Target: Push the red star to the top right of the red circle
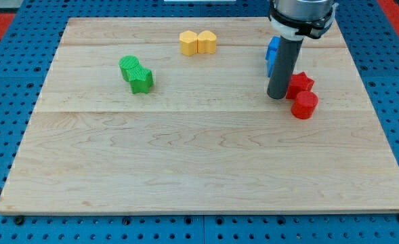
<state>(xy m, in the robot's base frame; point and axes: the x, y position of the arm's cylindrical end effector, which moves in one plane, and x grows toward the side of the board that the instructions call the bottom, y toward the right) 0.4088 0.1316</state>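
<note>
A claw does not show on this arm, so I cannot tell whether one is apart or together. The arm ends in a straight dark rod, and my tip [277, 97] rests on the wooden surface [185, 163] in the right part of the view, above the middle height of the board.

The red star [300, 83] lies just beside my tip, on the view's right of it, so close that the two seem to touch, though I cannot tell for certain. The red circle [305, 105] sits just below the star and slightly to the view's right, touching it or nearly so. So the star now lies above the circle and a little to the view's left of it. My tip stands to the view's left of both red blocks, closer to the star than to the circle.

A blue block [271, 53] lies behind the rod, toward the view's top; the rod hides much of it and its shape cannot be made out.

Two yellow blocks lie side by side, touching, near the view's top at the middle: the left yellow block [189, 43] and the right yellow block [208, 42]. Their shapes are unclear.

Two green blocks sit touching in the upper left part of the surface, well apart from my tip: the upper green block [130, 66] and the lower green block [142, 80], which lies just toward the view's right of it.
</note>
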